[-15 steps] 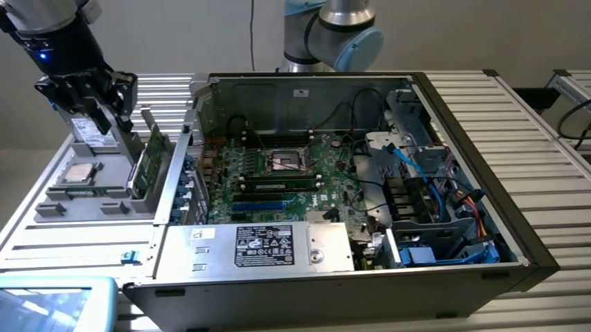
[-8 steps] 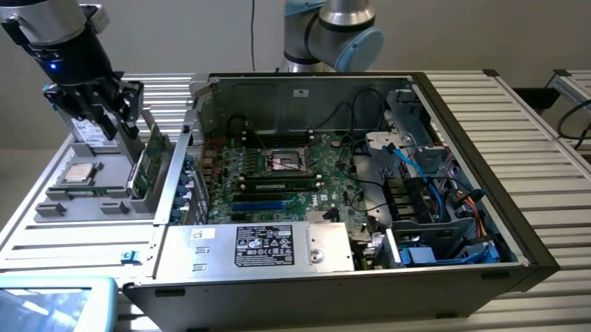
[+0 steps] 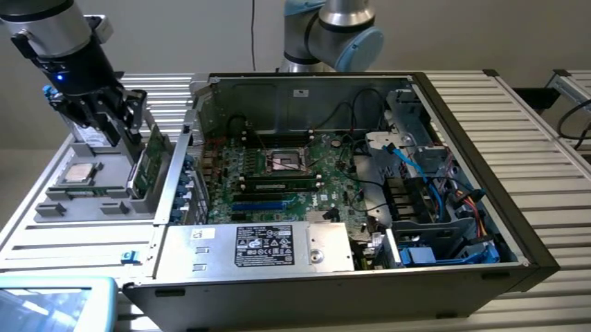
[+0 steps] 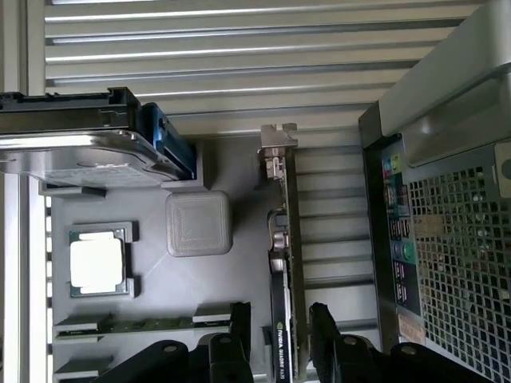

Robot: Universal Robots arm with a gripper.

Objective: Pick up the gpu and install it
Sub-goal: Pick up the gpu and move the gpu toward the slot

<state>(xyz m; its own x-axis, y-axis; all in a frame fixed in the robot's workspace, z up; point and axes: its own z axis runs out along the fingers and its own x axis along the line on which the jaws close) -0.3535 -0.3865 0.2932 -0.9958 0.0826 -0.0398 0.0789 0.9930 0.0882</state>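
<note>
Two fingers [image 4: 321,339] of the gripper [image 4: 279,331] stand spread astride the upright gpu [image 4: 289,239] in the grey tray [image 3: 69,207] at the exterior view's left.

- On the gpu's [image 4: 281,345] black edge we read white lettering, seemingly NVIDIA QUADRO.
- The power supply's [image 3: 325,250] white label [image 3: 263,246] carries print we cannot make out.

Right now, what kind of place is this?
Probably a robot workshop for building computers: an open computer case, a gray tray of parts, and a robot arm's pincer open on either side of the gpu standing in that tray.
</note>
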